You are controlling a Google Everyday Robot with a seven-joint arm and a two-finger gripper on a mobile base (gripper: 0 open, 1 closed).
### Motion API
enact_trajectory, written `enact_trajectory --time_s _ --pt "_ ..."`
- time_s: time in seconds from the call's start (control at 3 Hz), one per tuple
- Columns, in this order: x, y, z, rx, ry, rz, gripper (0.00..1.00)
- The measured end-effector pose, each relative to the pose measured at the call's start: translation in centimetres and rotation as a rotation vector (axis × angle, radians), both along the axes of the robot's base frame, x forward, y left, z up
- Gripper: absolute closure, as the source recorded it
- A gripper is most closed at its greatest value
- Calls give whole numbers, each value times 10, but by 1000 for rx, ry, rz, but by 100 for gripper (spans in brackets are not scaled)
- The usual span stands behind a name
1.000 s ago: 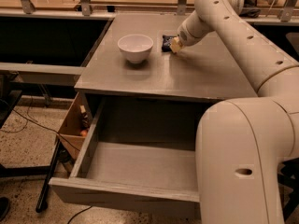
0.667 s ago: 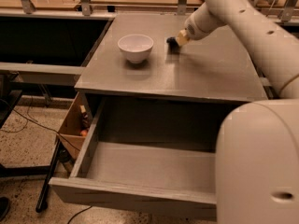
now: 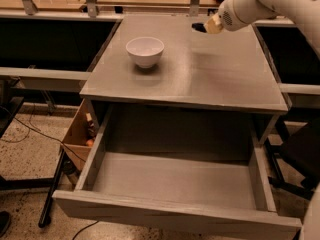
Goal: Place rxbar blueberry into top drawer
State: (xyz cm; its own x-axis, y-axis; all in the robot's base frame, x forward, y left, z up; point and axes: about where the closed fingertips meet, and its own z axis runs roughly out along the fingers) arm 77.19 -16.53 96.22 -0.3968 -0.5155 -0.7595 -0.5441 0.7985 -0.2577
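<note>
The rxbar blueberry [image 3: 198, 27] shows as a small dark shape at the tip of my gripper [image 3: 204, 27], raised above the far right part of the grey cabinet top [image 3: 210, 79]. The gripper is shut on the bar, and the white arm reaches in from the upper right. The top drawer [image 3: 175, 216] is pulled wide open below the cabinet top, at the front, with nothing in it. The bar is well behind and above the drawer.
A white bowl [image 3: 145, 51] stands on the cabinet top at the far left. A brown cardboard box [image 3: 77, 134] sits on the floor left of the drawer. Dark tables and metal legs flank the cabinet. Cables lie on the speckled floor.
The gripper has risen off the cabinet top and moved back and to the right, taking the dark bar with it. The spot beside the bowl where the bar lay is bare.
</note>
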Motion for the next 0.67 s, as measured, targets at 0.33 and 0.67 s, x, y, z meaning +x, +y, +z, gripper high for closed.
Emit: enact_trajectory --time_s 0.33,0.67 --pt "-25 -6 27 8 -51 27 100" --pt "-51 -9 44 27 -61 95 100"
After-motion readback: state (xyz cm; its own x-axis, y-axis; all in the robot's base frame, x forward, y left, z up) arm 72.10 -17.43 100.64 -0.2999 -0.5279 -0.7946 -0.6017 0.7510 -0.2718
